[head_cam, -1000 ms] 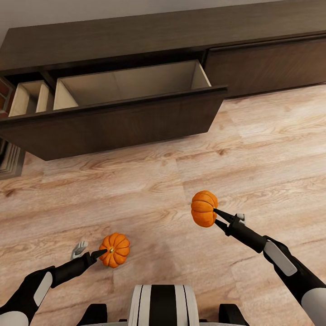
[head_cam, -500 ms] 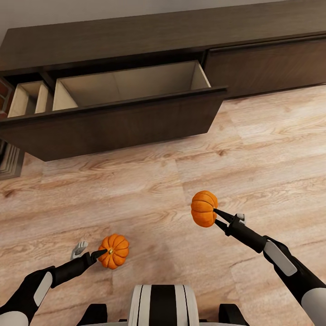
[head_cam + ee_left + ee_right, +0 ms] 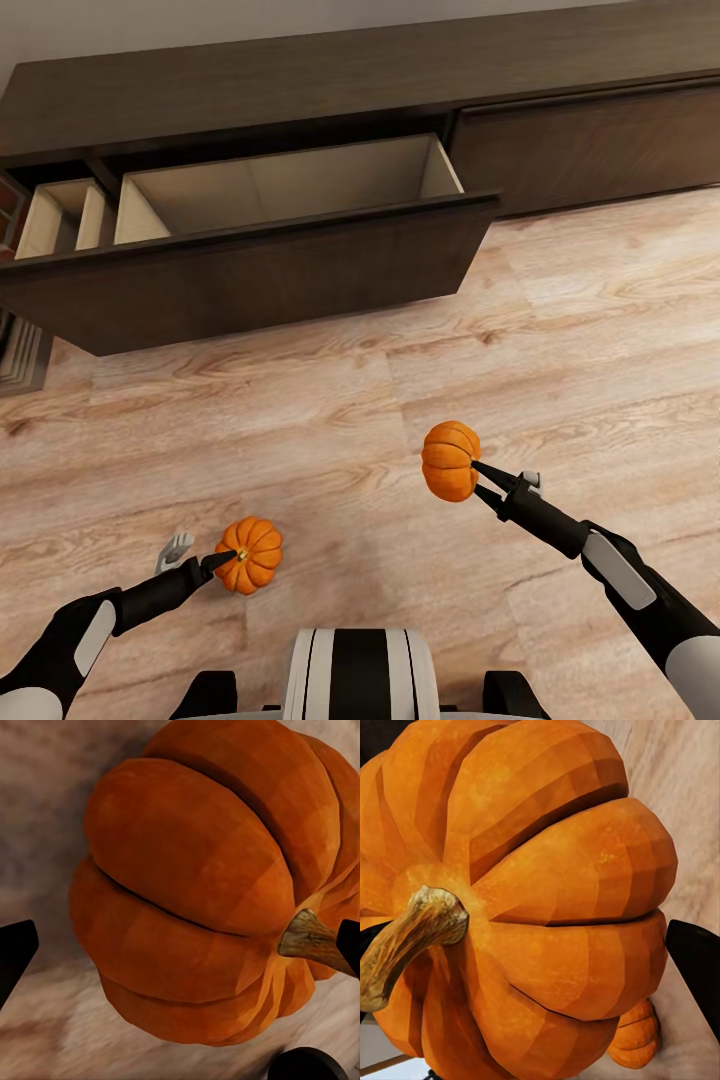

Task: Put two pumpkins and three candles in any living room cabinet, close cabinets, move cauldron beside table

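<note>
The cabinet (image 3: 300, 70) is a long dark-brown unit along the wall. Its left front (image 3: 250, 275) is pulled out over a pale, empty interior (image 3: 290, 185). Its right front (image 3: 590, 140) is flush. One orange pumpkin (image 3: 252, 555) rests on the floor at the near left, with my left gripper (image 3: 228, 557) open over it. In the left wrist view the pumpkin (image 3: 195, 900) sits between the black fingers (image 3: 15, 952). A second pumpkin (image 3: 450, 460) is held up at the right, my right gripper (image 3: 478, 476) shut on it. The right wrist view shows it close up (image 3: 547, 892).
Bare wood-plank floor (image 3: 330, 400) lies between me and the pulled-out front. My base (image 3: 360, 670) shows at the near edge. Red brick (image 3: 10, 210) and a dark stepped edge (image 3: 20, 350) stand at the far left, beside the cabinet's end.
The left pumpkin has shifted a little down and left in the picture. The cabinet has slid slightly left too, so the camera moved. The right arm and its pumpkin are still.
</note>
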You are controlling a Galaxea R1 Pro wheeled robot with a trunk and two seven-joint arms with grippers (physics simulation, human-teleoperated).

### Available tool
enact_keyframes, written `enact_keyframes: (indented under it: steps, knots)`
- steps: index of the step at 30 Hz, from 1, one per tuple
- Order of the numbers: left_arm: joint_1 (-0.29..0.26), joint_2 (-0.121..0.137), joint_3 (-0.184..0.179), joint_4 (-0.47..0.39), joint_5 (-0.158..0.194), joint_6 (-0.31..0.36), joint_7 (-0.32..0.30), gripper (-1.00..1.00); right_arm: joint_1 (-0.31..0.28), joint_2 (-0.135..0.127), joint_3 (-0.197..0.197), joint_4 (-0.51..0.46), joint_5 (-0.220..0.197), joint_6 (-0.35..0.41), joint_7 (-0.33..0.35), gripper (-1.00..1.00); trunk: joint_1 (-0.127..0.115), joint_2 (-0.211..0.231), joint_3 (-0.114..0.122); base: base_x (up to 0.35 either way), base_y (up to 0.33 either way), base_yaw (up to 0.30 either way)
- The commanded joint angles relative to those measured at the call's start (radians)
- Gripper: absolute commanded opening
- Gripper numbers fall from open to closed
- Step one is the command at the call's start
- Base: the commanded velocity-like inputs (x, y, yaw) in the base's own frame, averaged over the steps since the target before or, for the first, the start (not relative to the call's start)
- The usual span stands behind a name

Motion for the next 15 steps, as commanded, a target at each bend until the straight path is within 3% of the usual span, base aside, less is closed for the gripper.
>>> enact_keyframes:
  steps: [1,15]
  knots:
    - [0.000,0.000,0.002,0.000,0.004,0.007,-0.002,1.00,-0.001,-0.001,0.004,0.001,-0.011,0.007,0.000,-1.00,0.000,0.000,0.000,0.000,-0.002,0.000]
    - [0.000,0.000,0.002,0.001,0.004,0.007,-0.002,1.00,-0.001,-0.001,0.004,0.000,-0.011,0.007,0.000,-1.00,0.000,0.000,0.000,0.000,-0.035,0.000]
